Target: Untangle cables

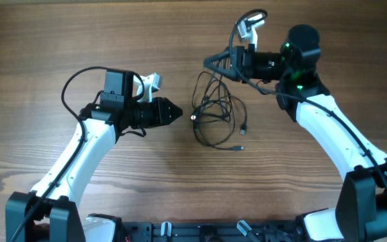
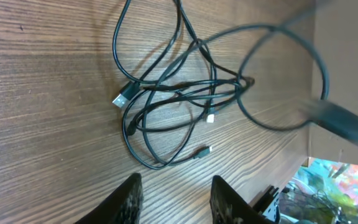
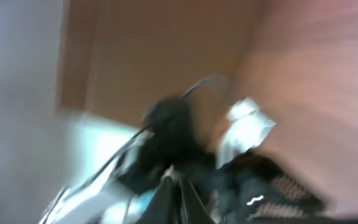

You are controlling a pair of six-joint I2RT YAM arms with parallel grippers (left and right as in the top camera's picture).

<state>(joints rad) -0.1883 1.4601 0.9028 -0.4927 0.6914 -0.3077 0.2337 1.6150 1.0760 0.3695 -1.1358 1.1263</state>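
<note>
Pinching a raised strand of the cables [image 1: 215, 115] in the right fingers [image 1: 208, 62], clamped shut, at the tangle's far side. Holding the left fingers [image 1: 179, 113] narrowly apart and empty, just beside the tangle. Lying otherwise in loose looped disorder on the counter [image 1: 52, 40], between both arms

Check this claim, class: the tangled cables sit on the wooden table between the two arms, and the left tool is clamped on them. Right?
No. The left tool holds nothing: the left wrist view shows its fingers apart over bare wood, short of the cables. They do sit on the wooden table between the two arms.
</note>
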